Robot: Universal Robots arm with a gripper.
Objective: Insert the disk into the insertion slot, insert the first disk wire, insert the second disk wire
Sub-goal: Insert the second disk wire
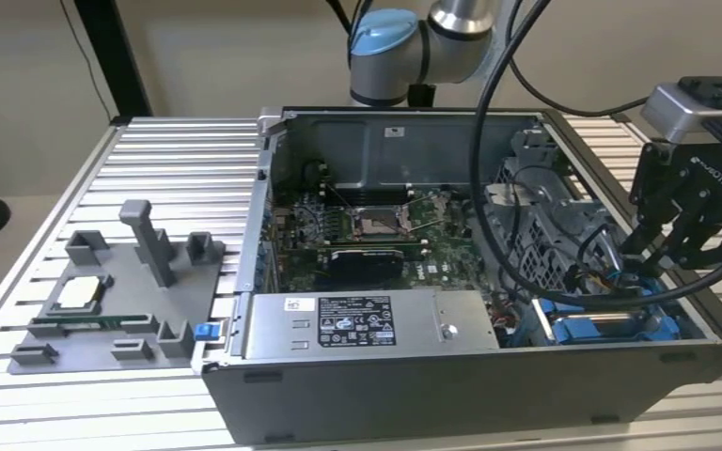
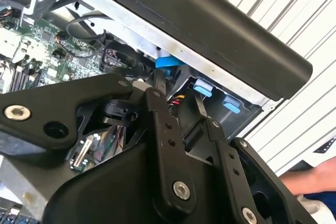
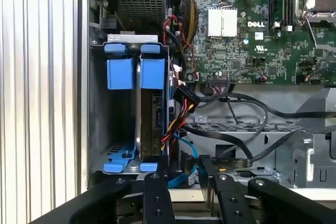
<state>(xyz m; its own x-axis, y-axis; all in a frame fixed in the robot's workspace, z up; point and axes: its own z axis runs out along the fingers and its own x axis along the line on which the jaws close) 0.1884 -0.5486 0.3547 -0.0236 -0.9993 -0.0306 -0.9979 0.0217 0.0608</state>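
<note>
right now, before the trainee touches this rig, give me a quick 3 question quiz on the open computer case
1. True or false: the silver hard drive in its bright blue plastic frame sits inside the grey sheet-metal bay.
2. Relative to the open grey computer case, the grey power-supply box with the black-and-white label is: A) outside it; B) inside, against the wall nearest the exterior camera; C) hanging above it.
3. Fill in: the black gripper is at the case's end on the exterior view's ____.
Key: 1 true; 2 B; 3 right.
</note>
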